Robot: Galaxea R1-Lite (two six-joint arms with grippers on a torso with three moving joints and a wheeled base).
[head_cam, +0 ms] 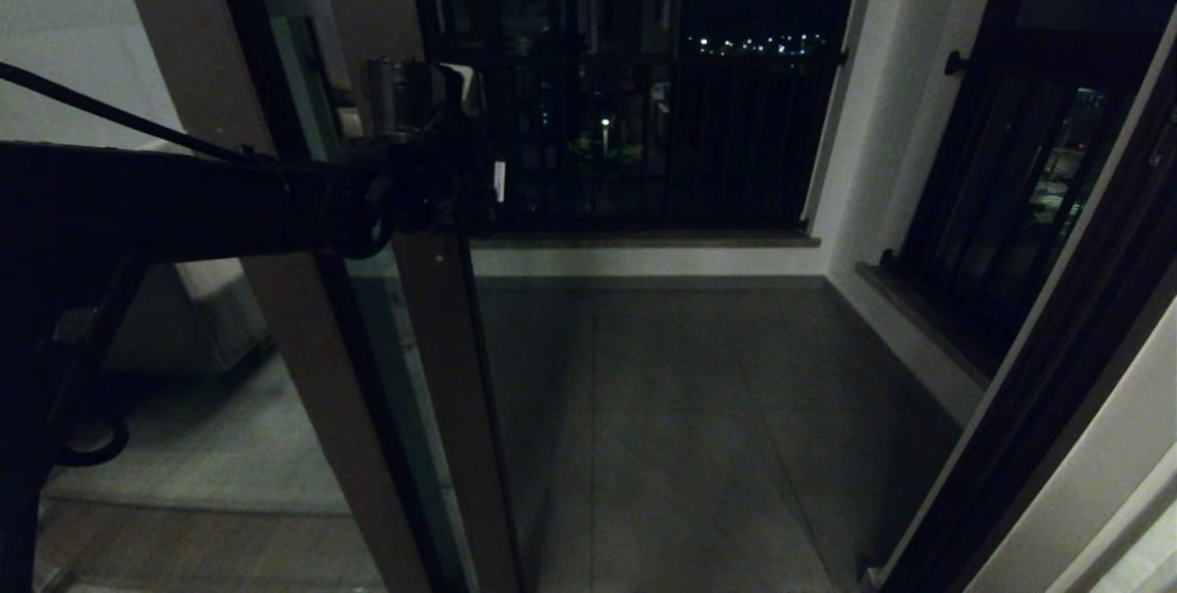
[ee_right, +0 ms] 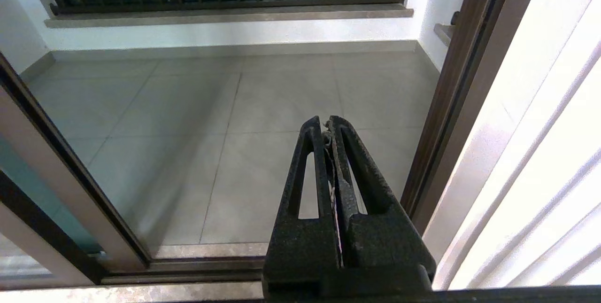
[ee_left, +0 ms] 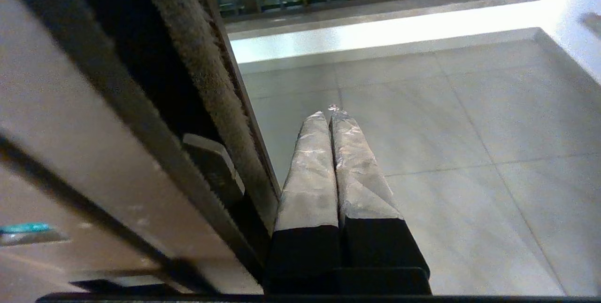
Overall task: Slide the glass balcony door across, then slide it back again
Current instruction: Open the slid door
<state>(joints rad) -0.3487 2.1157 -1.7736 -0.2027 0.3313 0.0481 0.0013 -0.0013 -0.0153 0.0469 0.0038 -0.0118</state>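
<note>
The glass balcony door (head_cam: 441,372) stands at the left of the doorway, its dark brown stile running from top to floor, and the opening to its right is wide. My left arm reaches across from the left, and my left gripper (head_cam: 460,179) sits at that stile's free edge at mid height. In the left wrist view the left gripper (ee_left: 328,112) is shut, holding nothing. Its taped fingers (ee_left: 310,171) lie close along the door's edge with the brush seal (ee_left: 202,73). My right gripper (ee_right: 324,122) is shut and empty, hanging low over the threshold, out of the head view.
The grey tiled balcony floor (head_cam: 690,409) lies beyond the opening. A barred window (head_cam: 644,115) closes the far side and another barred window (head_cam: 1011,161) the right wall. The dark door jamb (head_cam: 1057,372) borders the opening on the right. The floor track (ee_right: 188,265) runs below the right gripper.
</note>
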